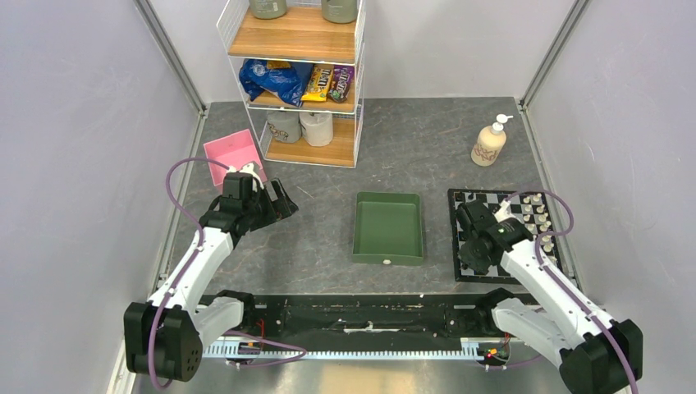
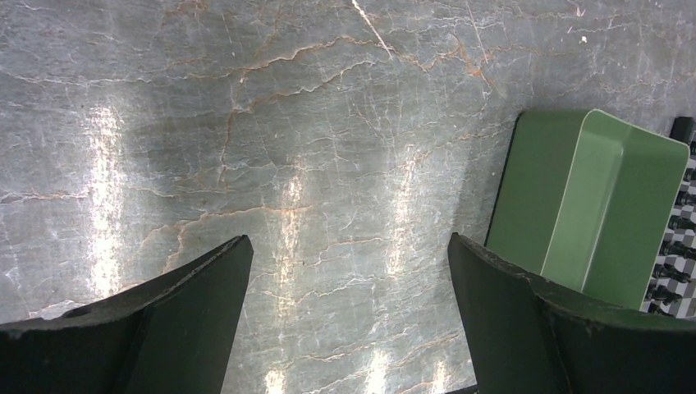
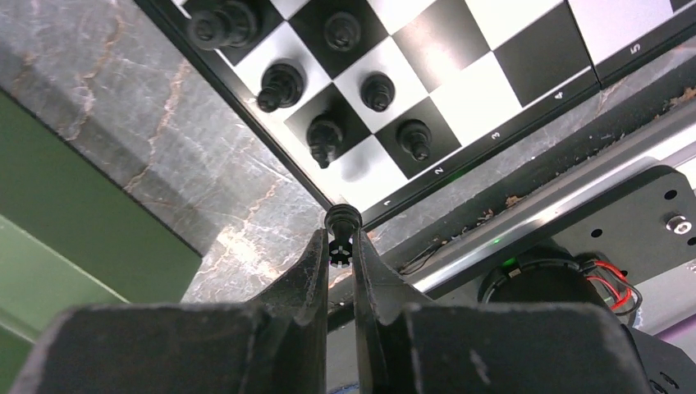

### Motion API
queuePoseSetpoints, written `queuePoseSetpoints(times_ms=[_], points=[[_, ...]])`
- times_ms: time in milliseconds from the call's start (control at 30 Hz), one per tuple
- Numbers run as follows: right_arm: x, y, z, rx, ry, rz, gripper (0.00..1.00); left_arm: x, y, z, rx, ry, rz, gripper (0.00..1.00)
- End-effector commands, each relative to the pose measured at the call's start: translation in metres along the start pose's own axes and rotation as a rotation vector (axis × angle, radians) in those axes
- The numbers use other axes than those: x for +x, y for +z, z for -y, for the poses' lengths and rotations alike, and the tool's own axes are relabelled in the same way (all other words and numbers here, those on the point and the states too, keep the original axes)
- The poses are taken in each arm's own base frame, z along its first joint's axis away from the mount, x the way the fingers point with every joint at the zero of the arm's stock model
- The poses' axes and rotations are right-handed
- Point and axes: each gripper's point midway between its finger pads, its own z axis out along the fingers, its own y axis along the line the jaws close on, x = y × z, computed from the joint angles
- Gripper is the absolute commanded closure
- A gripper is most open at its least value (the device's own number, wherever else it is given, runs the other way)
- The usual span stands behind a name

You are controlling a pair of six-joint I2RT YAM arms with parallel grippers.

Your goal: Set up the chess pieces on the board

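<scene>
Pinching a tiny black chess piece (image 3: pixel 342 220) between pressed-in fingertips, the right gripper (image 3: pixel 339 246) holds it at the corner edge of the flat black-and-white checkered board (image 3: pixel 492 49). Several other small black pieces (image 3: pixel 281 84) stand upright on squares close by. The held piece looks light, rigid and smooth, so it is likely to slip or twist; a square grip on the narrow stem seems safest. Well apart, the left gripper (image 2: pixel 349 279) is spread wide and holding nothing over the grey marbled table (image 2: pixel 246 123), beside a green rectangular tray (image 2: pixel 574 197).
</scene>
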Motion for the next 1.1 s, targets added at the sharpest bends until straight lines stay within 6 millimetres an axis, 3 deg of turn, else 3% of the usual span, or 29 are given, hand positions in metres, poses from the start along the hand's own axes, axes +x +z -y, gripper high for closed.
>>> queuePoseSetpoints(times_ms=[0,1067], points=[[0.005,0.005,0.013,0.021,0.084,0.004,0.86,-0.013,-0.003,0.012,0.039,0.001,0.027,0.04],[0.002,0.026,0.015,0.067,0.082,-0.025,0.81,-0.009,0.002,0.015,0.050,-0.013,-0.002,0.04]])
